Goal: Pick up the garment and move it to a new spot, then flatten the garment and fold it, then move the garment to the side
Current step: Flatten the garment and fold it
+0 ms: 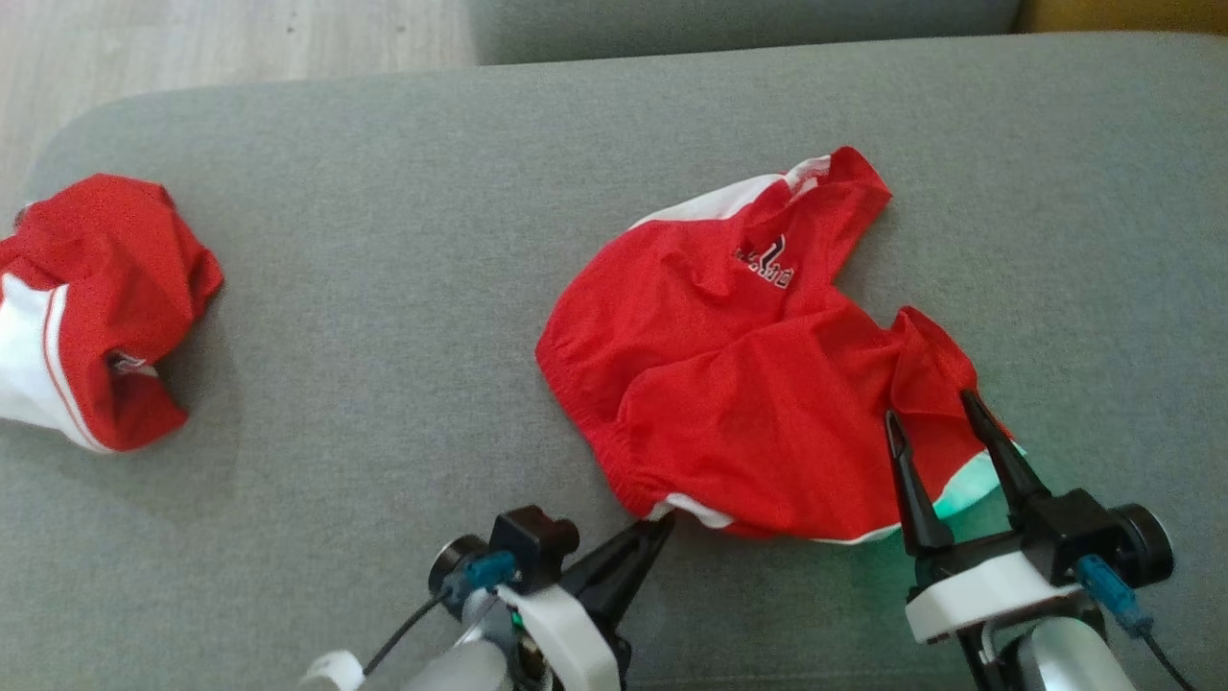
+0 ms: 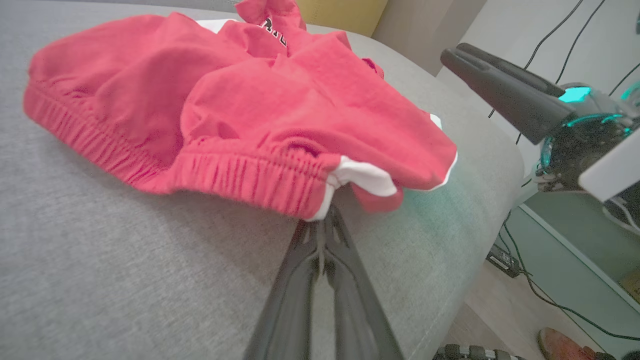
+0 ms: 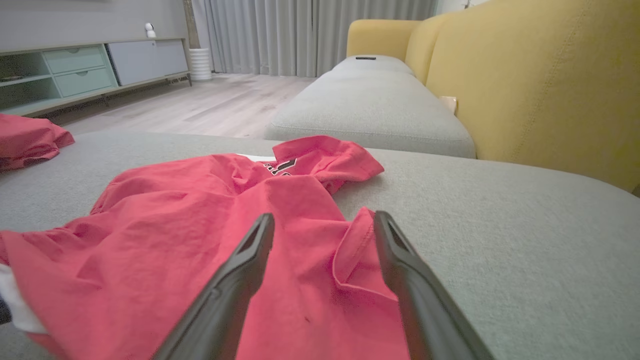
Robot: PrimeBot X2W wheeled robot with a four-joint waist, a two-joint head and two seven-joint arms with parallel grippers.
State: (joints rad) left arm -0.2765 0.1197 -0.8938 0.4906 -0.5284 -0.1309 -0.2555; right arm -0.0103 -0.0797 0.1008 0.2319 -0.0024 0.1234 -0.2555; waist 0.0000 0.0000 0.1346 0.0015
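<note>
The garment (image 1: 758, 384) is a pair of red shorts with white trim and a dark logo, lying crumpled on the grey sofa cushion (image 1: 403, 288). My left gripper (image 1: 662, 526) is shut, its tips pinching the near corner of the elastic waistband by the white stripe. In the left wrist view the closed left gripper (image 2: 325, 216) meets that waistband corner of the garment (image 2: 225, 115). My right gripper (image 1: 930, 407) stands open over the shorts' right leg. In the right wrist view the right gripper (image 3: 324, 220) straddles a raised fold of the garment (image 3: 200, 225).
A second red and white garment (image 1: 96, 307) lies bunched at the cushion's far left. Another grey cushion (image 3: 370, 105) and a yellow sofa back (image 3: 540, 80) lie beyond. The cushion's front edge runs close below both grippers, with wood floor (image 1: 192, 48) past the far left corner.
</note>
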